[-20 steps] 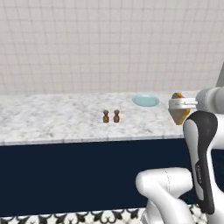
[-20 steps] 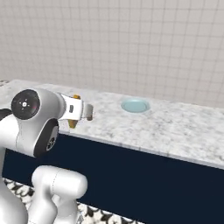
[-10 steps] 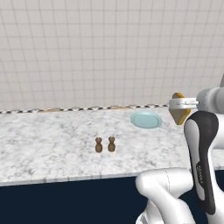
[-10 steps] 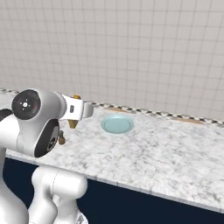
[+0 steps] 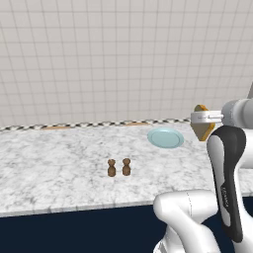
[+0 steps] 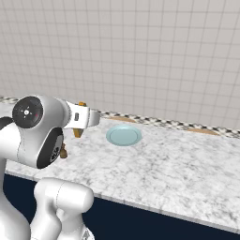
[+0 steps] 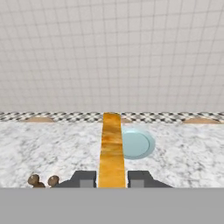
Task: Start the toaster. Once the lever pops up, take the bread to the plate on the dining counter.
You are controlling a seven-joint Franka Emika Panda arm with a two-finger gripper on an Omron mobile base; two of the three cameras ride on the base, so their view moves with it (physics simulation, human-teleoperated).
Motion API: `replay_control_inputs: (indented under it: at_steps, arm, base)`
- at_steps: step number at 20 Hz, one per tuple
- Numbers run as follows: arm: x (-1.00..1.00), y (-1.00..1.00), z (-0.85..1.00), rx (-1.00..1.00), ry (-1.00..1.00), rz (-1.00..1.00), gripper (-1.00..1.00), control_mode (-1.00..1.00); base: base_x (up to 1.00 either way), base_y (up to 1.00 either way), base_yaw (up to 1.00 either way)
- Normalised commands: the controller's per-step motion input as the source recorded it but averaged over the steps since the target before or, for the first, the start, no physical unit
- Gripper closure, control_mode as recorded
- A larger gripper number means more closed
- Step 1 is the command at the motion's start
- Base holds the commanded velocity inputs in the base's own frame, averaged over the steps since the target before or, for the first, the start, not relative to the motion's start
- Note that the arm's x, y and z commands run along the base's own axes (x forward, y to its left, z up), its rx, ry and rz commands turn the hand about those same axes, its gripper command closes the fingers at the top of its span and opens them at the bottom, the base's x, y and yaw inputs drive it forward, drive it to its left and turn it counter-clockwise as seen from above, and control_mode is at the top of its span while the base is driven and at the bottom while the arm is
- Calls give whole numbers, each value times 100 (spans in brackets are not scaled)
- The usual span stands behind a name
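White tile walls back the speckled marble dining counter, where the robot's gripper hovers above the stone with its jaws narrowed onto the bread. The slice is pinched near its upper edge and hangs on edge from the fingertips, a hold that likely comes from lifting it straight out of a slot. In the left base view the bread hangs level with the wrist, clear of the surface. Just beyond it on the counter lies the pale blue plate, bare and flat, ahead and to the right of the slice in the hand view. Two small brown shakers stand side by side well to the plate's left, out of the path.
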Motion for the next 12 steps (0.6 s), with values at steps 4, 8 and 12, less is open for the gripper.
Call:
replay_control_inputs:
  at_steps: [4,8,12]
  arm:
    - [0,0,0,0,0,0,100,100]
    - [100,-24,-10,6,1,6,100,-100]
    - [100,-11,-9,9,0,5,100,-100]
  base:
    - [70,-3,0]
    - [0,0,0]
    - [0,0,0]
